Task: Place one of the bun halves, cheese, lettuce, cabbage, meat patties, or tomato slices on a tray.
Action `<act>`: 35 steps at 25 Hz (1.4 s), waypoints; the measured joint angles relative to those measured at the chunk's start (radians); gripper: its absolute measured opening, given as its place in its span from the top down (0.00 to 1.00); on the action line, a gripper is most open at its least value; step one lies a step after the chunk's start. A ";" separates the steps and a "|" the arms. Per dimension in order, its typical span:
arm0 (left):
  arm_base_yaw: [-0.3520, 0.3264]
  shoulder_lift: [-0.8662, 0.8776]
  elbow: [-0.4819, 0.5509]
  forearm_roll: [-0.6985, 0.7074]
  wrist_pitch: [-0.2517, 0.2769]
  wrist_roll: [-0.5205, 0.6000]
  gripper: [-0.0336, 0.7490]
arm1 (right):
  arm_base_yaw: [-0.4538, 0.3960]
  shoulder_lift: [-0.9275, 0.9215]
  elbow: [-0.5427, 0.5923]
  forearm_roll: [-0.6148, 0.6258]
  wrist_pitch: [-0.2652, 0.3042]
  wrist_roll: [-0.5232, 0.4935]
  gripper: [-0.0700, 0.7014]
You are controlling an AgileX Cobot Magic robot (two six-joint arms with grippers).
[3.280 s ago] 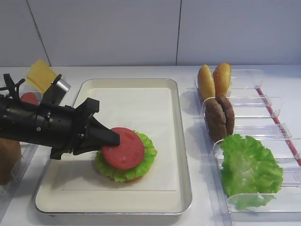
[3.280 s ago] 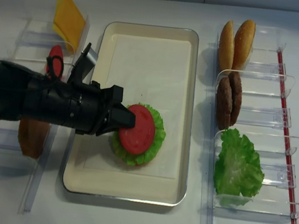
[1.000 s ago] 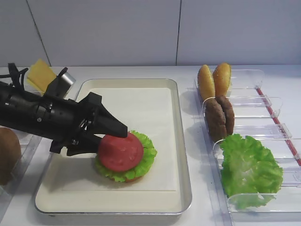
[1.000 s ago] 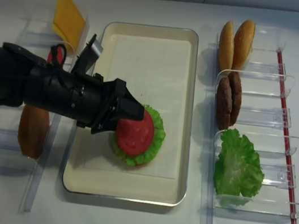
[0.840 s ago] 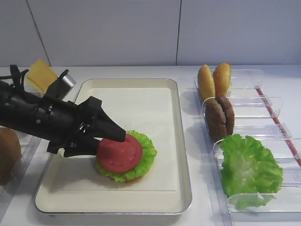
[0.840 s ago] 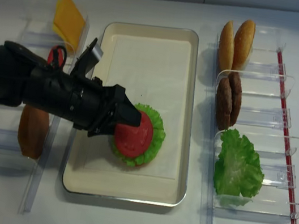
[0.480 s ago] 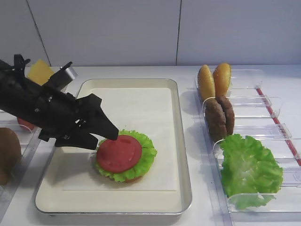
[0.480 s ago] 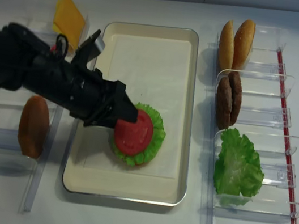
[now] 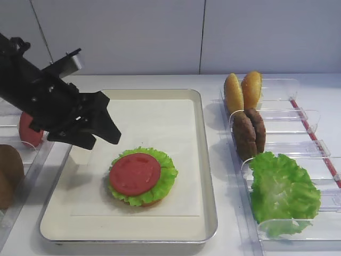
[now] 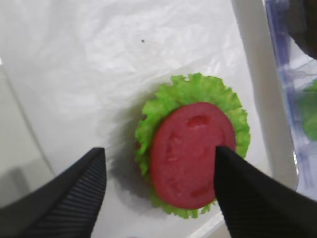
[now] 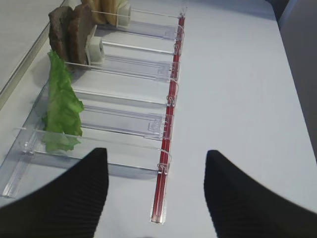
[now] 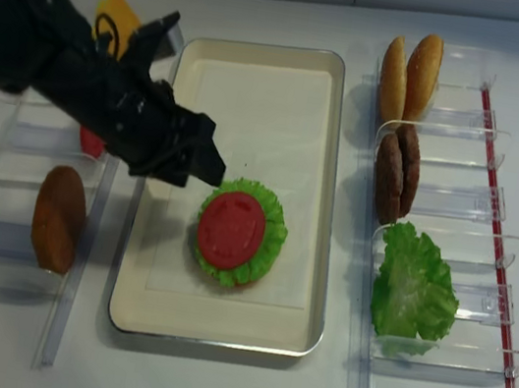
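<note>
A red tomato slice (image 9: pixel 135 173) (image 12: pixel 231 229) (image 10: pixel 190 153) lies flat on a frilly lettuce leaf (image 9: pixel 168 175) (image 12: pixel 277 229) (image 10: pixel 188 84), and a bun edge shows underneath it. The stack rests on the paper-lined tray (image 9: pixel 209 160) (image 12: pixel 337 167). My left gripper (image 9: pixel 105 141) (image 12: pixel 201 174) (image 10: pixel 158 151) hangs open above the tray's left side, up and to the left of the stack, holding nothing. In the right wrist view my right gripper (image 11: pixel 156 153) is open and empty over bare table beside the clear bins.
Clear bins on the right hold two bun halves (image 9: pixel 242 89), two meat patties (image 9: pixel 249 133) and a lettuce leaf (image 9: pixel 281 192). Left bins hold a tomato slice (image 12: pixel 89 141), a brown bun (image 12: pixel 58 217) and cheese (image 12: pixel 121 7), partly behind the left arm.
The left gripper has let go of the tomato slice, then risen and drawn back to the left. The slice has settled flat on the lettuce.
</note>
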 joint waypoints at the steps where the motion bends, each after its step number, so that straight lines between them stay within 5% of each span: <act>1: 0.000 -0.007 -0.020 0.055 0.009 -0.033 0.38 | 0.000 0.000 0.000 0.000 0.000 0.000 0.33; 10: 0.000 -0.062 -0.203 0.549 0.147 -0.348 0.38 | 0.000 0.000 0.000 0.000 0.000 0.000 0.33; 16: 0.000 -0.132 -0.226 0.817 0.214 -0.497 0.38 | 0.000 0.000 0.000 0.000 0.000 0.000 0.33; 26: 0.000 -0.340 -0.165 0.863 0.249 -0.515 0.38 | 0.000 0.000 0.000 0.000 0.000 0.000 0.33; 35: 0.000 -0.583 0.076 0.863 0.212 -0.517 0.38 | 0.000 0.000 0.000 0.000 0.000 0.000 0.33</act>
